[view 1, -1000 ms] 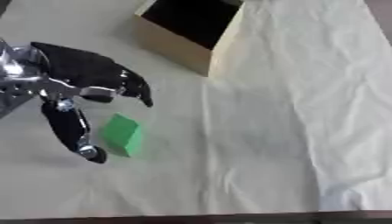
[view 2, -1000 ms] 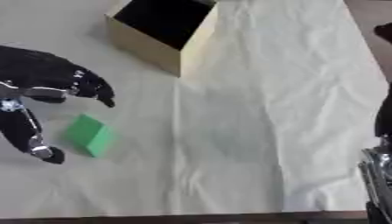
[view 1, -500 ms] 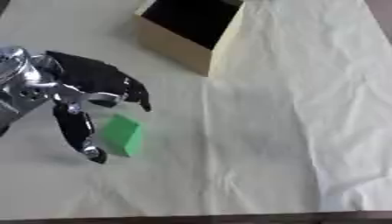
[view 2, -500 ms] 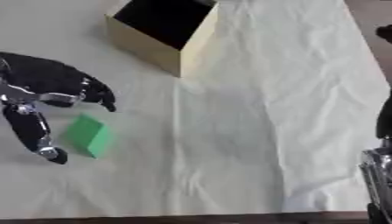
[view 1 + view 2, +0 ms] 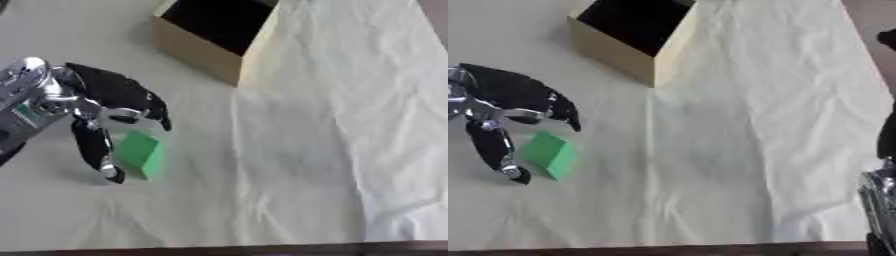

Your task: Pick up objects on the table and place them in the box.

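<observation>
At left of the frame, the left hand [image 5: 103, 102] is spread wide straddling the green block [image 5: 140, 153], holding nothing, poised to grasp it for the box [image 5: 214, 31] at upper centre.

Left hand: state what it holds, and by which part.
Nothing is held yet. The left hand is spread open over the green block, thumb at its left side, fingers above it, not closed on it.

Table [image 5: 52, 210] w/ cream cloth [image 5: 332, 125]; green block [image 5: 140, 154], box [image 5: 214, 37] on it.
</observation>
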